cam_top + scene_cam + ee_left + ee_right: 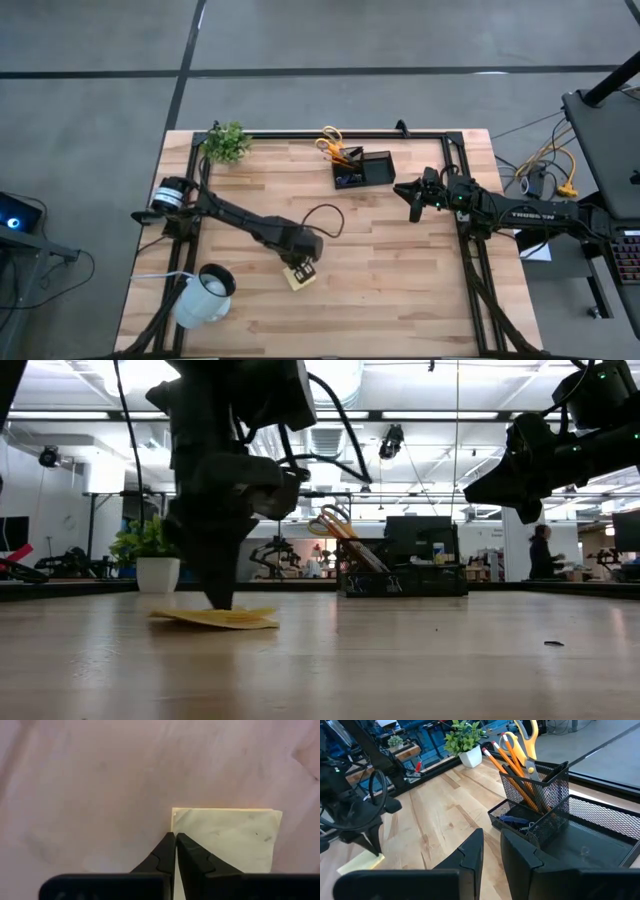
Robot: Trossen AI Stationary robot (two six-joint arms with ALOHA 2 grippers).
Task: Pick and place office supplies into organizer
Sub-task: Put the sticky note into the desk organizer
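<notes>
Pale planks of the wooden table (400,270) fill the foreground, smooth and lightly grained. At its far edge stands the black wire-mesh organizer (547,795), rectangular and open-topped, holding yellow-handled scissors (527,737) and thin orange pencils (512,762) upright in its tall compartment. Near the front, the square yellow sticky-note pad (225,837) lies flat with one edge slightly lifted. The left gripper (175,842) has its dark fingers pressed together, tips at the pad's corner. The right gripper (491,847) hangs above the table beside the organizer, fingers slightly parted, holding nothing.
</notes>
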